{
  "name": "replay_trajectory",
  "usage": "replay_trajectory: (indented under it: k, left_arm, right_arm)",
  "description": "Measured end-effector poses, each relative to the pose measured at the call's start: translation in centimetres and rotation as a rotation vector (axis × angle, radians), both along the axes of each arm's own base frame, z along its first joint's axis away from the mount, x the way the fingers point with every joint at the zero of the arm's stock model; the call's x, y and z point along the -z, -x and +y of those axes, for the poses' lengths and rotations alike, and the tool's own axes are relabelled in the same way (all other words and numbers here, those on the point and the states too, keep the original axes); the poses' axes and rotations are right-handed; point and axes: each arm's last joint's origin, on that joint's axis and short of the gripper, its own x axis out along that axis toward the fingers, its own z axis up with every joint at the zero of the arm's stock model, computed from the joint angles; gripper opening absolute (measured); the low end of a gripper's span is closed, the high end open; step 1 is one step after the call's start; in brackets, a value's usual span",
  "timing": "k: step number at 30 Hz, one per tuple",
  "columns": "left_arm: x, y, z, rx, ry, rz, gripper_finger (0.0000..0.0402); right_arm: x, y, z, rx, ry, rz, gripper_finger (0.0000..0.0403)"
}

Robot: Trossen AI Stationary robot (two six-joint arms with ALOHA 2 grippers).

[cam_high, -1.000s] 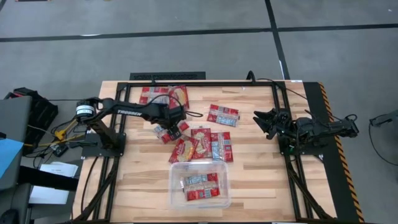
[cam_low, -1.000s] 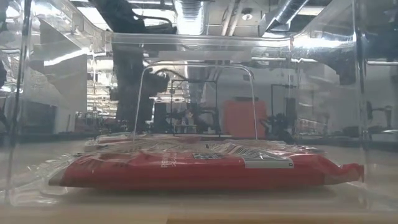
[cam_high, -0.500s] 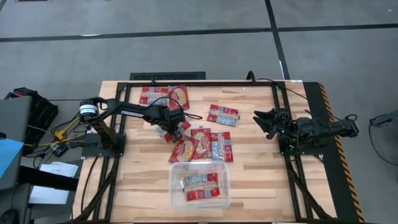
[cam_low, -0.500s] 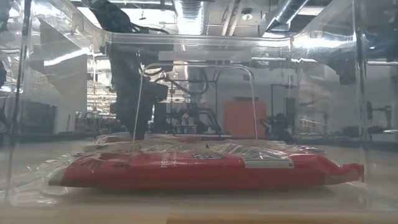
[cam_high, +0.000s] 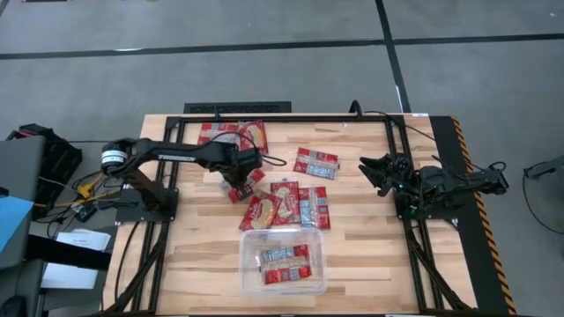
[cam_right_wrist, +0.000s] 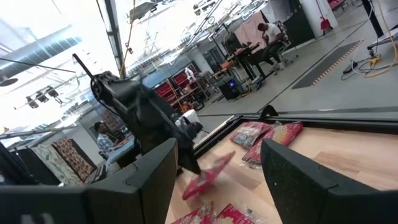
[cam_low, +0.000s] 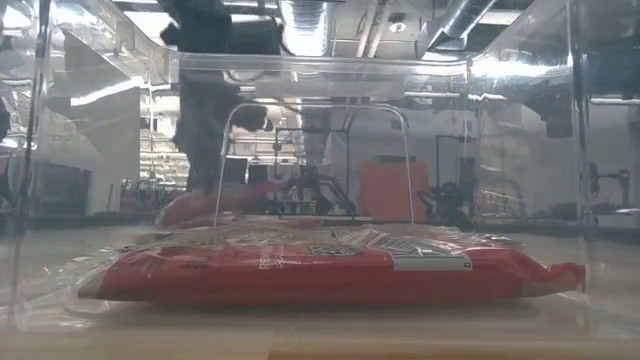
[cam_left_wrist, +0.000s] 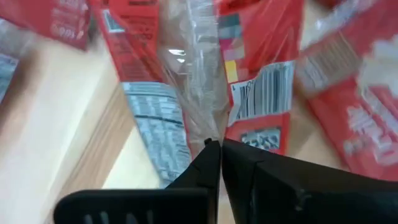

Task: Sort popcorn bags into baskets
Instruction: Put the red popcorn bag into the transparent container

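Red popcorn bags lie flat on the wooden table: two at the far edge (cam_high: 233, 134), one (cam_high: 315, 163) toward the right, and a cluster (cam_high: 288, 208) in the middle. The clear basket (cam_high: 251, 280) stands at the near edge with bags (cam_high: 284, 262) flat inside it. My left gripper (cam_high: 238, 179) hangs over the table's middle left, shut on one red bag (cam_right_wrist: 208, 171). My right gripper (cam_high: 374, 172) waits open at the right, touching nothing. My left gripper pinches the bag's clear back seam (cam_left_wrist: 208, 127) between its two fingertips (cam_left_wrist: 211, 155). The fingers come from above, pointing down. The bag hangs tilted below them (cam_low: 215, 205), raised off the table; whether its low end is clear, I cannot tell.
Black frame rails (cam_high: 264, 117) run along the far edge and both sides of the table. Bare wood (cam_high: 361, 255) lies to the right of the basket. People sit in the room behind the table.
My left gripper has gone down onto a bag left of the cluster, shut on it, then risen. The bag, flat on the table before, now hangs tilted from the fingers.
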Motion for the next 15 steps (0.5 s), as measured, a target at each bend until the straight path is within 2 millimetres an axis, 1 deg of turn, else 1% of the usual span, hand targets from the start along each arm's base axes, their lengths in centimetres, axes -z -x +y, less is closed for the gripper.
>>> replay_trajectory:
  k: [5,11,13,15]
  left_arm:
    - [-3.8,-0.4,-1.2,0.002,-0.012,-0.084,0.0]
    - [-8.9,-1.4,-3.9,0.071,-0.079,-0.168,0.0]
    - [-9.9,-1.6,-4.4,0.072,-0.13,-0.19,0.0]
    - [-10.0,-1.5,-4.7,0.06,-0.182,-0.18,0.0001]
  right_arm:
    - [0.0,0.0,0.0,0.002,0.0,0.001,0.0255]
    - [0.0,0.0,0.0,0.001,0.0,0.001,0.0255]
    - [0.0,0.0,0.0,0.001,0.0,0.001,0.0255]
    - [0.0,0.0,0.0,0.001,-0.001,0.0,0.0255]
